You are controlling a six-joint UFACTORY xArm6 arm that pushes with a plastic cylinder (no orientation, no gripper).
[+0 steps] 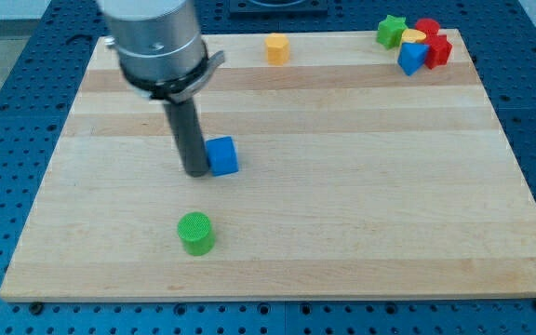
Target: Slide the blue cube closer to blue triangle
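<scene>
The blue cube (222, 155) lies left of the board's middle. My tip (196, 172) stands right against the cube's left side, touching it or nearly so. The blue triangle (410, 59) lies at the view's top right corner of the board, far from the cube, in a cluster of other blocks.
Beside the blue triangle are a green star (391, 31), a yellow block (413, 36) and red blocks (435, 45). A yellow block (277, 47) sits at the top middle. A green cylinder (195, 233) lies below the cube. The wooden board (342, 223) rests on a blue perforated table.
</scene>
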